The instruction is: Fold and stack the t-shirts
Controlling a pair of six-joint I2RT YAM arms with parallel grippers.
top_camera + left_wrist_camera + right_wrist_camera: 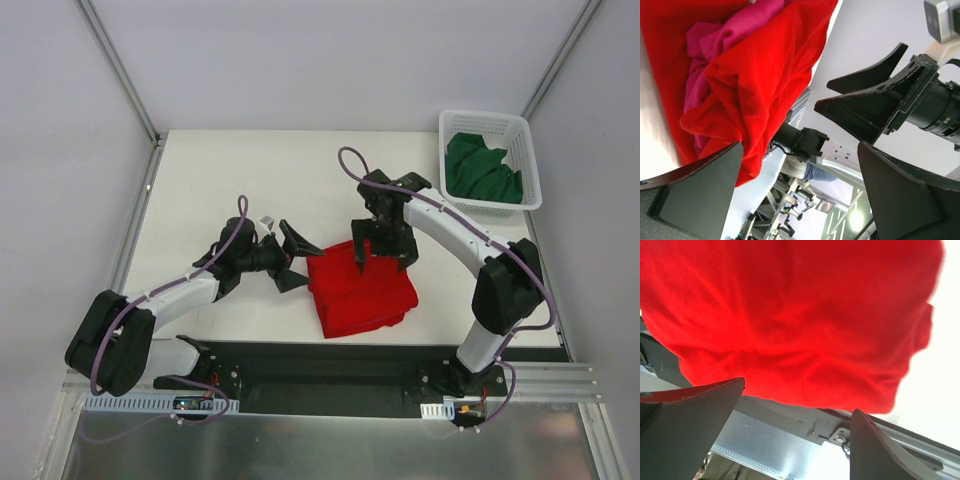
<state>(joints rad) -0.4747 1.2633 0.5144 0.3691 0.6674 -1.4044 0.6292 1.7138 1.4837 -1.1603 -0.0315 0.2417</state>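
I find a white table (pixel 230 170) with the folded red t-shirt (pixel 362 295) near its front edge. A magenta-pink t-shirt (pixel 732 34) is tucked inside the red one. Far right of it, the dark green t-shirt (pixel 480 170) fills a white basket (pixel 487 114). The left gripper (pixel 303 266) is at the red shirt's left edge and the right gripper (pixel 384 258) is over its far edge; both have jaws wide apart and empty.

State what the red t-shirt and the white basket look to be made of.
Red t-shirt: soft matte knit cloth, likely cotton; it lies limp in creases and folds. Basket: rigid white plastic, probably, with a slight sheen; its walls are a thin moulded lattice.
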